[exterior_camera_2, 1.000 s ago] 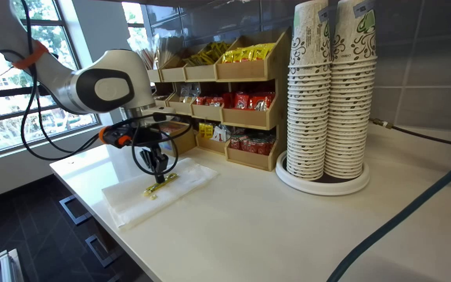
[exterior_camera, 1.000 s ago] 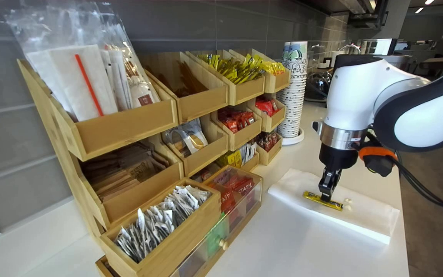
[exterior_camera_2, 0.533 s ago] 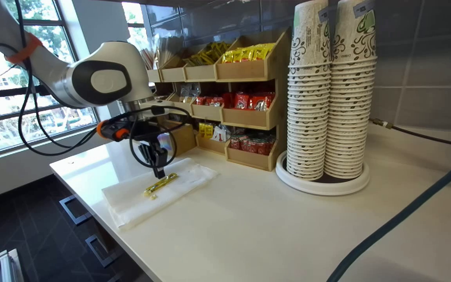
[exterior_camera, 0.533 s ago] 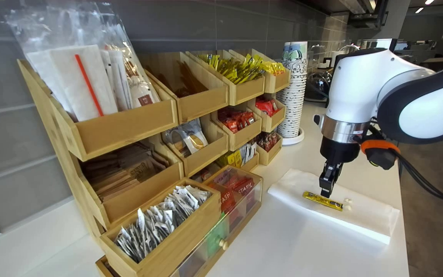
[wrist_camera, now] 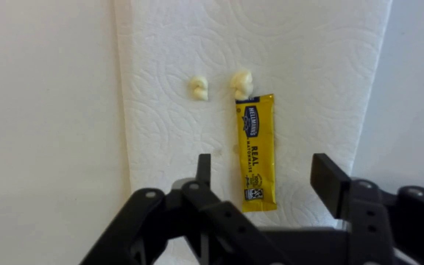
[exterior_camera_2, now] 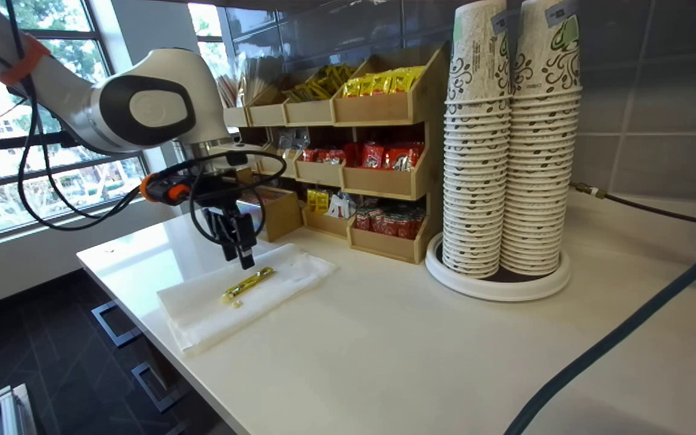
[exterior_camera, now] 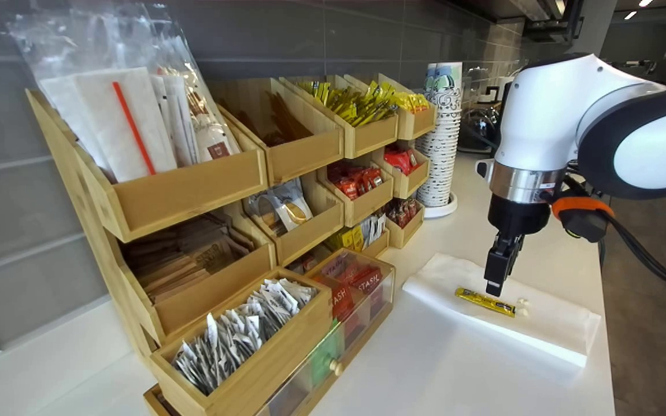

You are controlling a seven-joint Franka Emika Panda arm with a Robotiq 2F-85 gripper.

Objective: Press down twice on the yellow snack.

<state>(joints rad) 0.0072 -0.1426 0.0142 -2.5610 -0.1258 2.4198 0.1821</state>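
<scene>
In an exterior view, a tiered wooden condiment rack [exterior_camera: 194, 198] stands left of stacked paper cups [exterior_camera: 440, 156], and a folded paper towel [exterior_camera: 555, 326] lies to their right. On that towel in the wrist view lie, left to right, a small cream-coloured dollop [wrist_camera: 200, 89], a larger dollop [wrist_camera: 243, 84] and, touching it, the yellow Hellmann's mayonnaise packet [wrist_camera: 257, 154], below and between the widely parted fingers [wrist_camera: 204, 169] of the gripper [wrist_camera: 261, 169].

1. In an exterior view, the arm [exterior_camera: 547, 115] extended in from the right edge, bent downward to its wrist [exterior_camera: 521, 184].
2. The end effector [wrist_camera: 261, 157] pointed downward in both exterior views.
3. Its black fingers [wrist_camera: 328, 180] stood apart in the wrist view.
</scene>
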